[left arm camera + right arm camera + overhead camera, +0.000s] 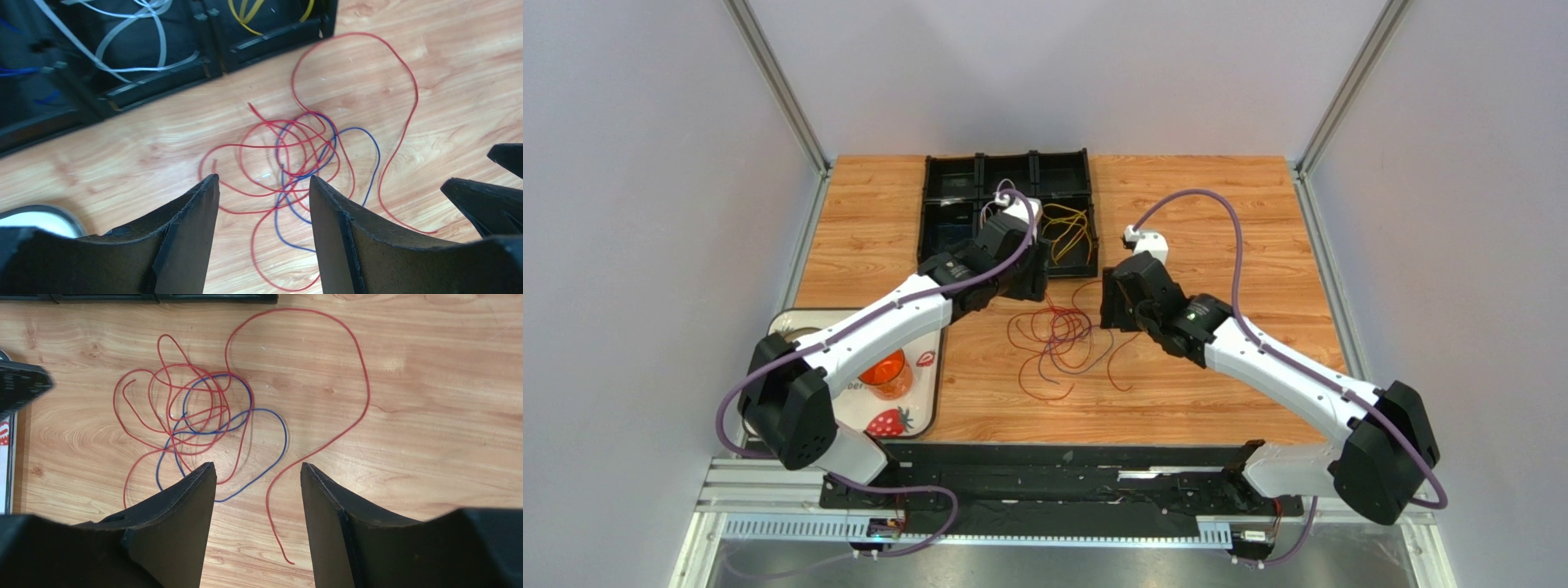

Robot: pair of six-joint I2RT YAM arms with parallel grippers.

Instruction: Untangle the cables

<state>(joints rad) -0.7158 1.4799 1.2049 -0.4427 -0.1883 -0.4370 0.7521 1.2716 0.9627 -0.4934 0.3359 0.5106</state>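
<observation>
At the far left, near the table's front edge, a white rounded tray printed with strawberries (924, 410) holds a round orange object (885, 371) (what it is cannot be told). The white-and-black left arm reaches over it toward the middle of the light wooden table (1222, 221). The left gripper (264, 184) hangs just in front of a black plastic tray with compartments (946, 184). Its two dark fingers are spread apart with nothing between them.

The wrist view shows thin white cables (144, 7) coiled in one compartment. Thin yellow cables (1066, 227) lie in the compartment to their right.

In front of that tray, on bare wood between the two grippers, lies a loose tangle of thin red and blue cables (1059, 341). The red loops overlap the blue ones, and one long red loop sweeps out on the right arm's side. No finger touches the tangle.

To the right, the right gripper (258, 468) hovers above the same tangle. Its fingers are likewise parted and hold nothing.
</observation>
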